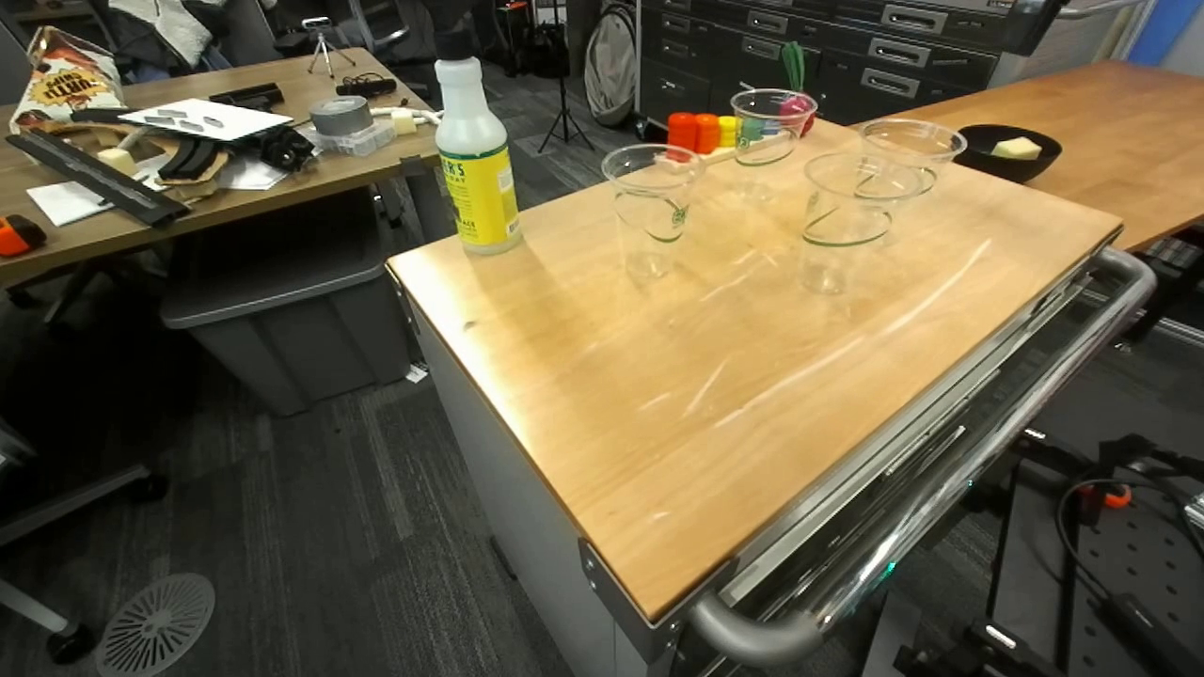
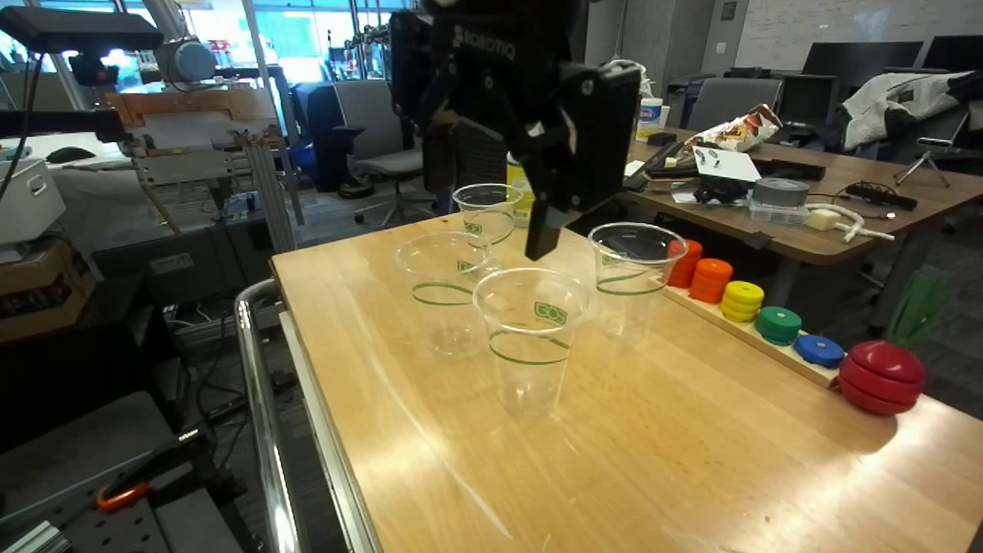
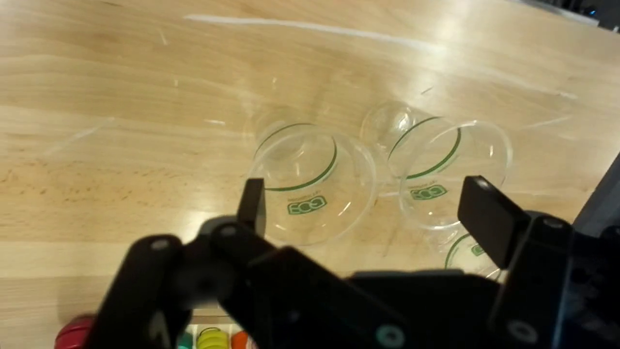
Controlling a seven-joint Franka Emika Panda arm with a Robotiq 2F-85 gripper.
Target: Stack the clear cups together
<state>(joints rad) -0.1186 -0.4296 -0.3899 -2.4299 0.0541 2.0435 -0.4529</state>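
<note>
The big one is the wooden cart top (image 1: 602,376), pretty scuffed up. Next is the gripper (image 3: 371,211), hanging over the clear cups (image 2: 532,338) with its fingers (image 2: 543,230) spread really wide, so it's got nothing in its grip. In the wrist view two cups show in the gap between the fingertips, and each fingertip overlaps a rim, but honestly I can't tell from that whether anything's touching. Along one edge of the top runs a row of stacked rings (image 2: 743,301), red through orange, yellow, green and blue. Then there's the yellow-labeled bottle (image 1: 482,179), upright near a corner. The cups themselves come next: four of them in both exterior views, all upright, bunched together but each standing separately, one nearest the bottle and another nearest the ring row. A round red toy (image 2: 882,378) with a leafy green top sits past the blue rings. Smallest stuff I can make out: little green logos (image 3: 306,205) printed on the cups.
</note>
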